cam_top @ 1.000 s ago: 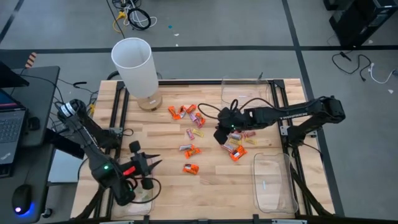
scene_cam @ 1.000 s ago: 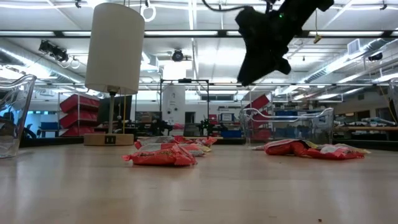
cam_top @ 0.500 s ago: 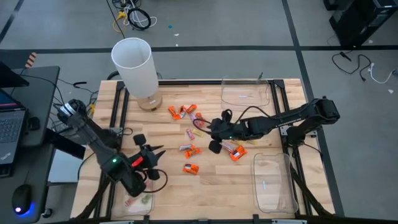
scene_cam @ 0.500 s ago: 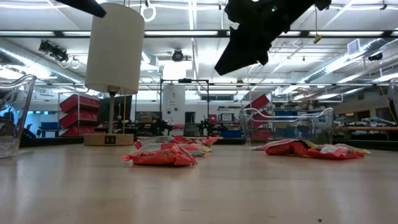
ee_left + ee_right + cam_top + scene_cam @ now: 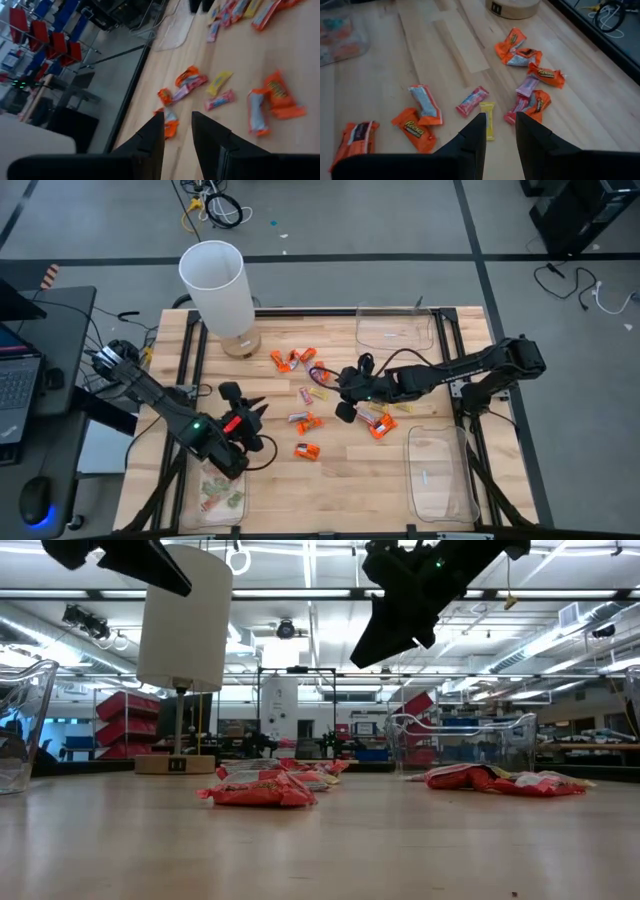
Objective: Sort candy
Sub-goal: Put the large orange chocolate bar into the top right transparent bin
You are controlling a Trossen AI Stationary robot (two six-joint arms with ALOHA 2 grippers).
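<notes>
The candy [image 5: 303,420] lies scattered over the middle of the wooden table [image 5: 270,480]: orange, pink and yellow wrapped pieces, also seen in the right wrist view [image 5: 415,127] and the left wrist view [image 5: 277,95]. My left gripper [image 5: 258,410] hovers open above the table's near left part, left of the pieces, fingers [image 5: 155,135] with nothing between them. My right gripper [image 5: 342,398] hovers open above the right half of the scatter, pointing left and down; a yellow piece [image 5: 487,125] lies on the table below its fingers. In the low view both grippers hang high, the left one [image 5: 150,565] and the right one [image 5: 385,630].
A white cylinder [image 5: 213,280] on a round wooden base stands at the far left. Clear trays sit at the far right [image 5: 395,328], near right [image 5: 440,475] and near left [image 5: 222,495]; the near left one holds a few pieces. Bare wood lies along the near edge.
My left gripper has swung toward the far edge and the table's middle, rolling as it went, and has uncovered the near left tray. My right gripper has shifted left over the candy and rolled. The candy has stayed in place.
</notes>
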